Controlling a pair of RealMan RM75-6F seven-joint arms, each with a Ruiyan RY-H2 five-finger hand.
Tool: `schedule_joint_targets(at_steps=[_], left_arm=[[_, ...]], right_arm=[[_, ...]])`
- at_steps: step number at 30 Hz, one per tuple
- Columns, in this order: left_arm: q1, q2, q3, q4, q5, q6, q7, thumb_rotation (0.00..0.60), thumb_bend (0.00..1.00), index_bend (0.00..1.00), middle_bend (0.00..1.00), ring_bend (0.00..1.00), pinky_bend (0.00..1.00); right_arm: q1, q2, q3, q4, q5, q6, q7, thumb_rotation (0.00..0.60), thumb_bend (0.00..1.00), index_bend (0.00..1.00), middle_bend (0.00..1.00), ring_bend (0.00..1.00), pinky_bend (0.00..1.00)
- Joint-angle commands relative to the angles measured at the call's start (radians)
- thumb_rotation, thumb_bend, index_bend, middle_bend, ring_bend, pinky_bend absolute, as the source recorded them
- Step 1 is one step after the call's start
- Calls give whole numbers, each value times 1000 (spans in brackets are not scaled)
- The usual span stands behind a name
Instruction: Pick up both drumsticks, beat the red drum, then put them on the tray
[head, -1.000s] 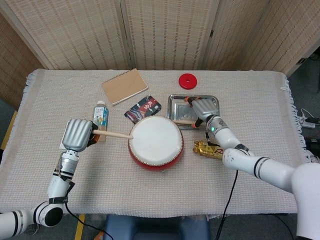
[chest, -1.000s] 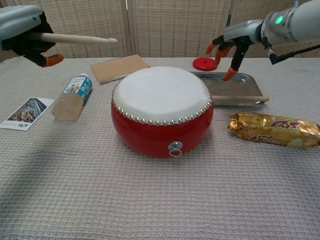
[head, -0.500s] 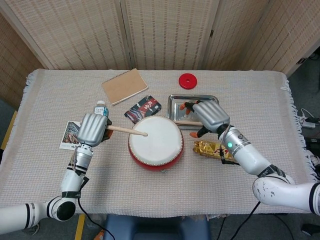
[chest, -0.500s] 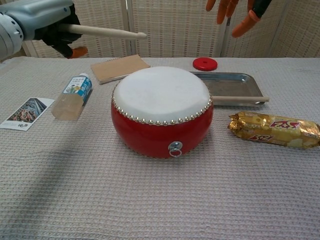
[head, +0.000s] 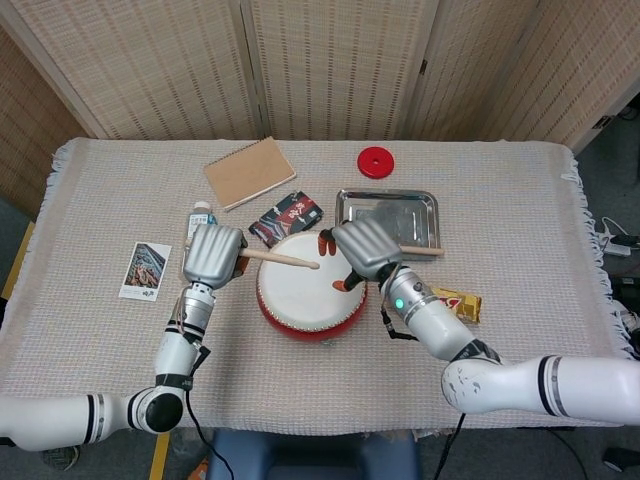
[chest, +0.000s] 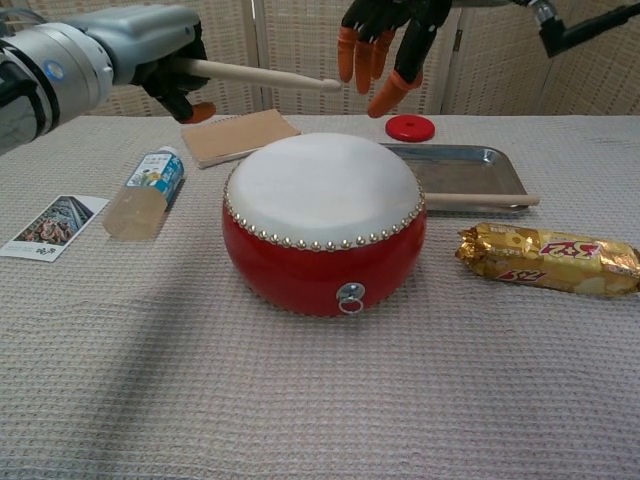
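Drumstick (chest: 262, 75) gripped by left robot hand (chest: 165, 55); right robot hand (chest: 385, 45) spread, empty, above drum (chest: 322, 220).

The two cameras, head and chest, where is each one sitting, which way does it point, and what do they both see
Head view: high above the table, looking steeply down; shows both arms, the left hand holding a drumstick, and the right hand over the red drum.
Chest view: low at the near table edge, looking forward and slanting down across the table; shows only the forearms and hands.
Shared: drum, both hands, held drumstick, tray with the other drumstick.
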Motion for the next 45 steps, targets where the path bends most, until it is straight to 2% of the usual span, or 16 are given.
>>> schedule_joint_targets(at_steps=[1,7,16,26,38,45], left_arm=[[-12,-12,2,3,-13,15,17,600,426,979,1000,1000,1000],[-34,-33,5,19,-37,32,41,600,426,979,1000,1000,1000],[-56,-52,18,28,-45,49,65,600,424,977,1000,1000,1000],[-76,-67,24,29,-53,63,86,600,424,977,1000,1000,1000],[-89,-80,33,31,-51,71,92,600,425,977,1000,1000,1000],[-98,-89,38,35,-49,77,103,600,426,976,1000,1000,1000]], right_arm=[[40,-51,-1,27,51,44,-41,600,94,442,419,297,511],[82,-132,16,72,109,115,-86,600,94,463,454,319,512],[113,-215,62,135,163,153,-106,600,95,480,506,348,515],[152,-278,89,172,227,177,-167,600,95,500,522,360,521],[162,-336,112,209,238,216,-213,600,107,595,619,431,547],[166,-360,122,217,240,230,-241,600,171,633,651,470,559]])
